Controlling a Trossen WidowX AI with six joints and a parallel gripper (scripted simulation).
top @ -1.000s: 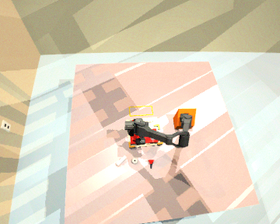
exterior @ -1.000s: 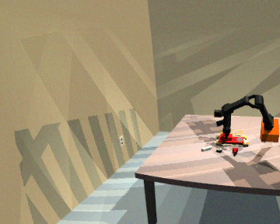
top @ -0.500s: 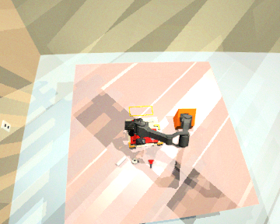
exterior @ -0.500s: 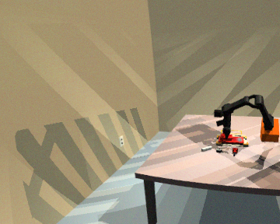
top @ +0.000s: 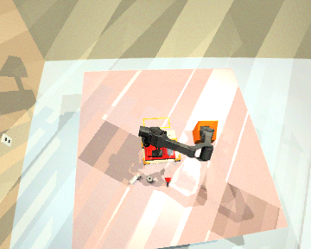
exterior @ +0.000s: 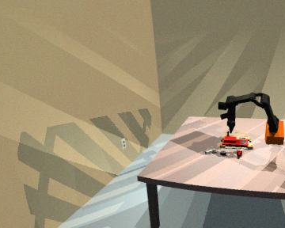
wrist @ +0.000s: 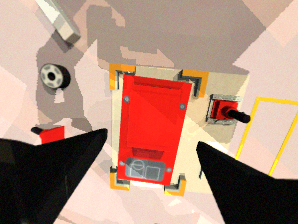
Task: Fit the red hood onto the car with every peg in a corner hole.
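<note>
The red hood lies on the car in the jig, which has orange corner brackets. In the wrist view a small round peg end shows in each of its four corner holes, and the hood looks level. A grey windowed part of the car shows at its near end. My gripper is open. It hangs straight above the hood, one finger to each side, and holds nothing.
A white block, a small wheel and a small red piece lie beside the jig. A red part with a black pin sits on the jig's other side, by a yellow outlined rectangle. The arm's orange base stands to the right of the jig.
</note>
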